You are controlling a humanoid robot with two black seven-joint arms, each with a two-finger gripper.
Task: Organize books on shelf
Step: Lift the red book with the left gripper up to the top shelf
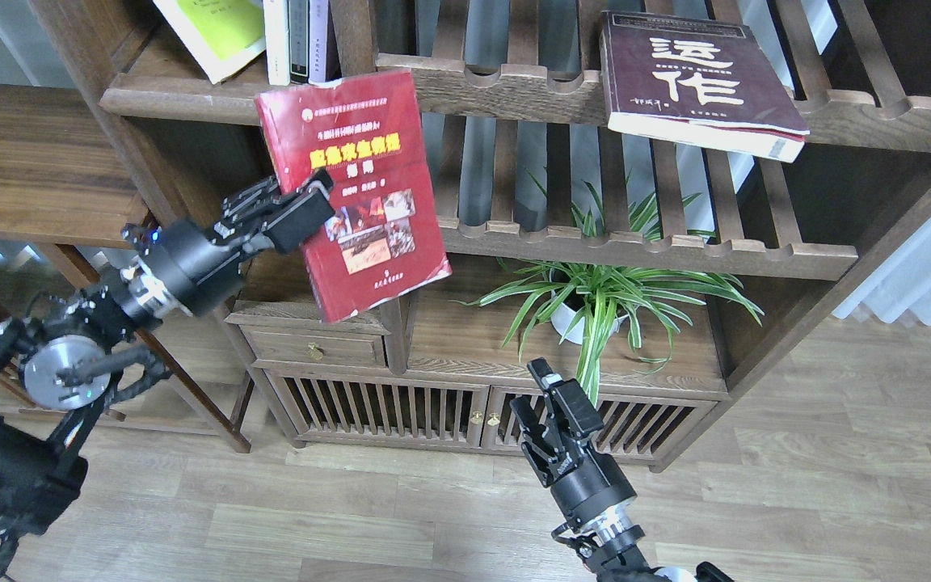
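Observation:
My left gripper (308, 212) is shut on the left edge of the red book (368, 153), holding it cover-up in the air in front of the shelf post. Its top edge reaches the level of the shelf (183, 93), a dark-brown board at the upper left. On that shelf leans the yellow-green book (215, 28), beside thin upright books (297, 40). The thick maroon book (696, 77) lies on the slatted rack at the upper right, its near edge overhanging the rail. My right gripper (542, 400) hangs low in front of the cabinet, open and empty.
A potted spider plant (595, 303) stands on the cabinet top under the slatted racks (619, 250). A vertical post (356, 36) divides the shelf from the racks. The low cabinet (401, 404) has a drawer and slatted doors. Another wooden board (37, 162) juts out at the left.

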